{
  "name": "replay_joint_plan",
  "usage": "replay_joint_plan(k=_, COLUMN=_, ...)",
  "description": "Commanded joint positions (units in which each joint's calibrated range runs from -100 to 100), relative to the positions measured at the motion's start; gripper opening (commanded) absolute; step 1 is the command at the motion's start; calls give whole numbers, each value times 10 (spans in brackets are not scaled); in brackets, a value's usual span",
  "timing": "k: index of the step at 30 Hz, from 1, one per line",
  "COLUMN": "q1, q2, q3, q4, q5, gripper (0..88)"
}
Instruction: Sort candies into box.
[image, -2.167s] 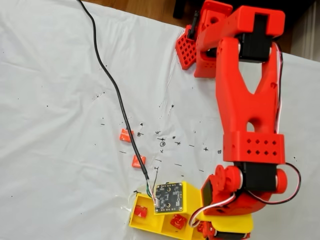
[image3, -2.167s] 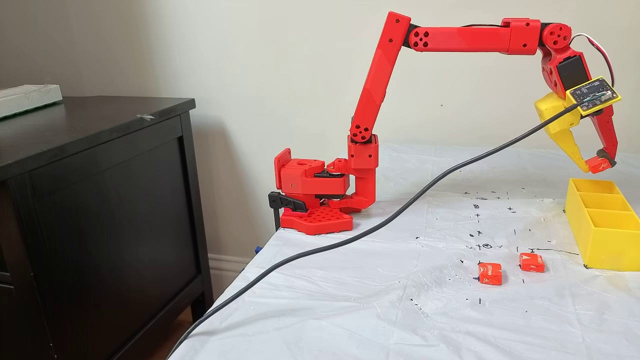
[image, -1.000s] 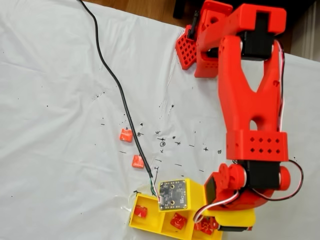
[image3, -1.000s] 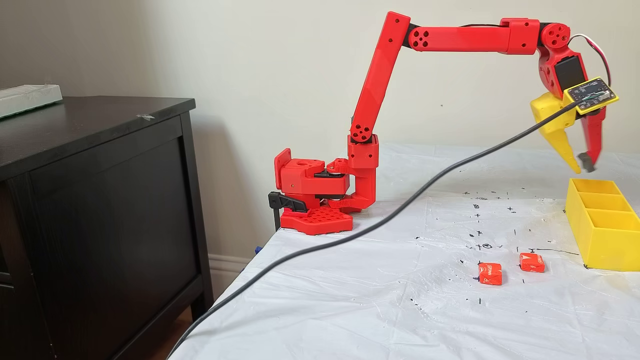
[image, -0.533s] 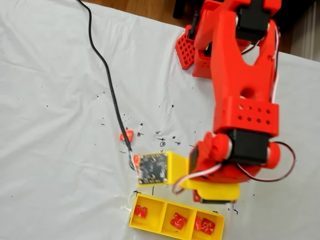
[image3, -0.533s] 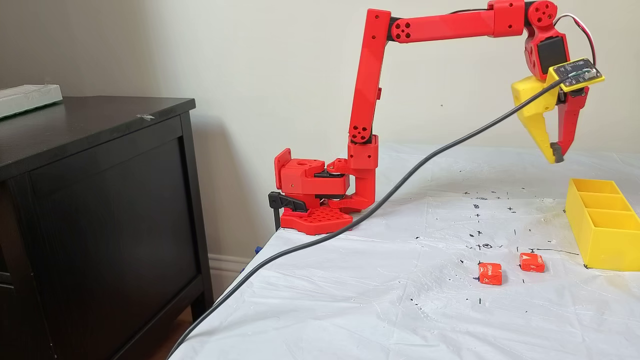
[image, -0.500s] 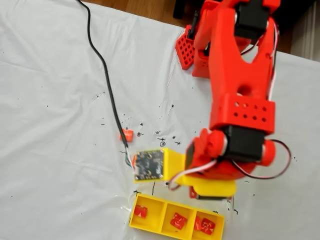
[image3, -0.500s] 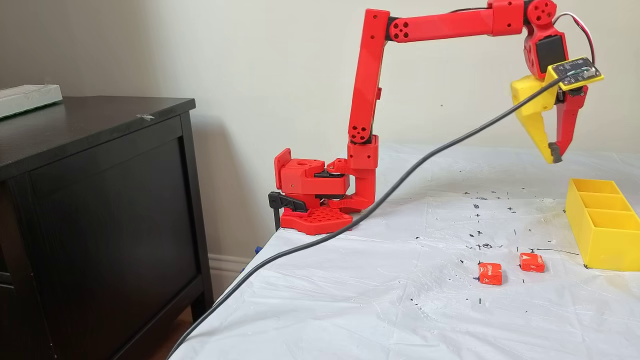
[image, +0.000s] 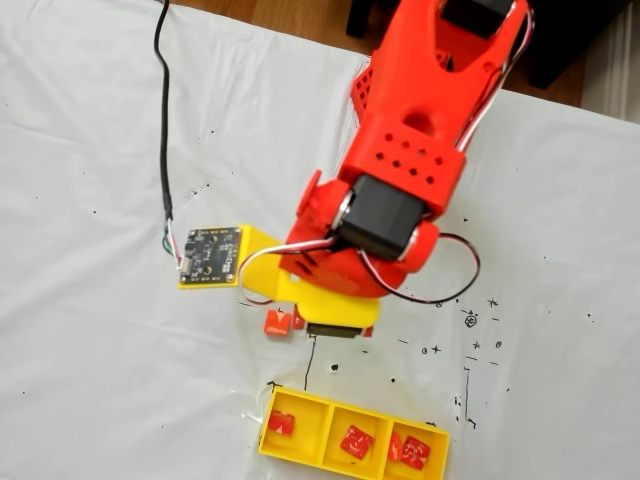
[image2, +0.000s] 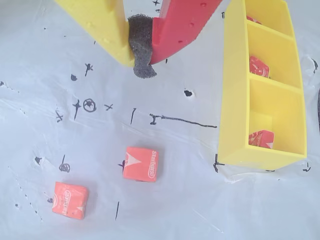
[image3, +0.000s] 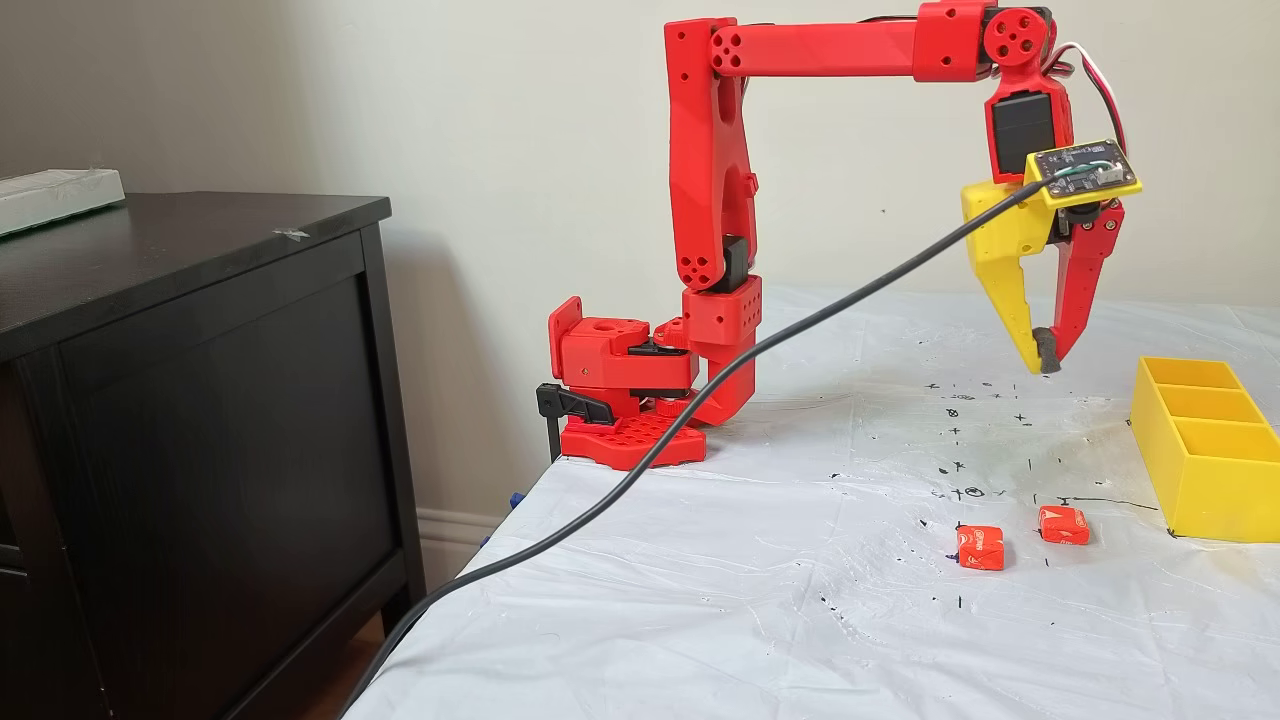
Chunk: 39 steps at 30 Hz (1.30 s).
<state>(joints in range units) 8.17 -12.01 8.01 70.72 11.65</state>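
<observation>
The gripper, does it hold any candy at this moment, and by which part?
Nothing is held. The gripper is shut with only its grey foam pad between the fingertips, above the table; two candies lie loose below.

White-sheeted table (image3: 700, 620), ink-marked. Two candies (image3: 981, 548) (image3: 1063, 525) lie near front; yellow box (image3: 1200, 480) right; arm base (image3: 630, 440) far left.

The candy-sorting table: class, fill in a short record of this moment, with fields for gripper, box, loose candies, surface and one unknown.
gripper: gripper, shut, nothing between the fingertips, raised above the table
box: yellow box, three compartments in a row, red candies in each in the overhead fixed view
loose candies: two on the sheet beside the box, nearer candy and farther candy, apart from each other
surface: white sheet with black pen marks
unknown: exact candy count in the rightmost compartment
</observation>
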Motion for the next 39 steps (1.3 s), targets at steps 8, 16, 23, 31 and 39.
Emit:
replay_joint_plan(k=8, q1=56, q2=74, q3=-56, q4=22, q5=61, gripper=151)
replay_joint_plan(k=16, q1=75, q2=95, q3=-54, q4=26, q5=87, gripper=302)
replay_joint_plan(k=23, q1=83, q2=126, q3=-59, q4=17, q5=97, gripper=295)
replay_joint_plan(k=31, q1=87, q2=182, q3=-112, q4=5, q5=82, gripper=295)
replay_joint_plan(k=39, q1=89, q2=220, q3=-143, q4=10, q5=80, gripper=289)
